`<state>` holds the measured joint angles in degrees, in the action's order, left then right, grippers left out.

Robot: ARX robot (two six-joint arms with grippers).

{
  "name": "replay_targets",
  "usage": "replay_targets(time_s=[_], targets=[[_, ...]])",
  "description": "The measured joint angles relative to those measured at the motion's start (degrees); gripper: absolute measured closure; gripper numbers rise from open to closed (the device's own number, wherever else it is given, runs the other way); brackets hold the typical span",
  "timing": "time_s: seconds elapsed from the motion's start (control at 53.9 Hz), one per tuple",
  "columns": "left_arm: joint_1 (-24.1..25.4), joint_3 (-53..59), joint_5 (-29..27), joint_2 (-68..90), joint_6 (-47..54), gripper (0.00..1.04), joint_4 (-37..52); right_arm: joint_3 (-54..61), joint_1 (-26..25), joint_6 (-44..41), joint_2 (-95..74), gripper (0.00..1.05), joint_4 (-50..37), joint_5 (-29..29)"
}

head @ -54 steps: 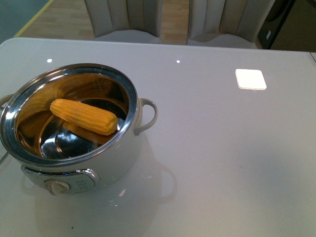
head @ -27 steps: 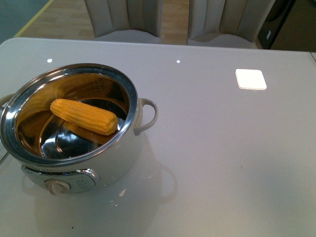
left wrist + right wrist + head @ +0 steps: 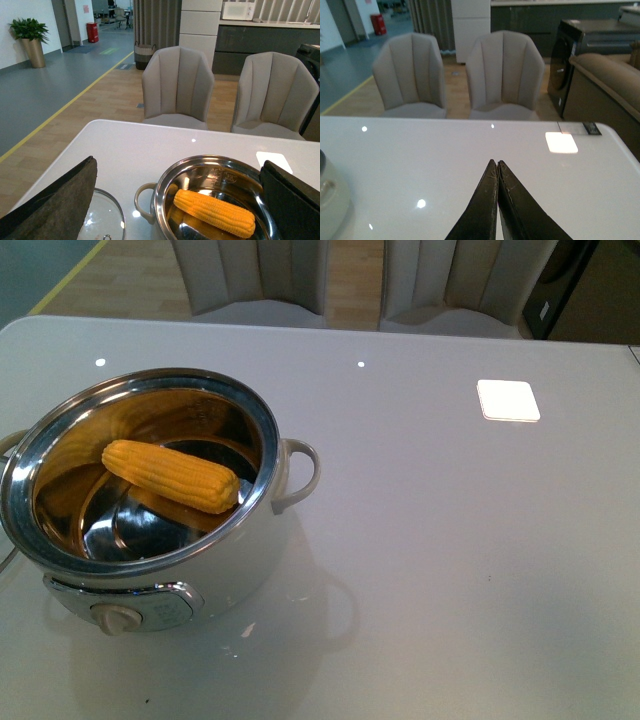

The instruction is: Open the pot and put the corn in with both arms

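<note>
The cream-white pot [image 3: 230, 565] stands open at the table's front left, steel inside showing. The yellow corn [image 3: 170, 475] lies inside it, tilted against the wall. Neither arm shows in the front view. In the left wrist view the pot [image 3: 150, 202] and the corn [image 3: 214, 212] lie between and beyond the wide-apart fingers [image 3: 55, 197] of my open left gripper [image 3: 175, 200]. The glass lid [image 3: 102, 220] lies flat on the table beside the pot. My right gripper [image 3: 497, 162] is shut and empty above bare table; the pot's edge [image 3: 330, 200] shows at the side.
The table [image 3: 450, 540] is glossy white with a bright light patch [image 3: 508, 400] at the back right. Two grey chairs [image 3: 250, 280] stand behind its far edge. A brown sofa [image 3: 610, 75] and a dark cabinet stand off to the right.
</note>
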<state>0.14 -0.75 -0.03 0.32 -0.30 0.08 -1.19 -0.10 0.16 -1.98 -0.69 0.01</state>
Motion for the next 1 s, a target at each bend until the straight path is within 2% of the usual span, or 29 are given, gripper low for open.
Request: replay_targets(time_s=[0.482,0.631,0.779,0.872,1.002], targets=[[0.00,0.00,0.02,0.00,0.00,0.07,0.00,0.00,0.00,-0.02,1.60,1.03,0.59,0.02],[0.00,0.00,0.00,0.00,0.02,0.07,0.00,0.00,0.00,-0.02,1.62,0.74,0.59,0.00],[0.00,0.00,0.02,0.00,0.02,0.07,0.00,0.00,0.00,-0.02,1.62,0.52,0.59,0.00],[0.00,0.00,0.00,0.00,0.02,0.07,0.00,0.00,0.00,-0.02,1.62,0.31,0.59,0.00],[0.00,0.00,0.00,0.00,0.02,0.07,0.00,0.00,0.00,-0.02,1.62,0.10,0.59,0.02]])
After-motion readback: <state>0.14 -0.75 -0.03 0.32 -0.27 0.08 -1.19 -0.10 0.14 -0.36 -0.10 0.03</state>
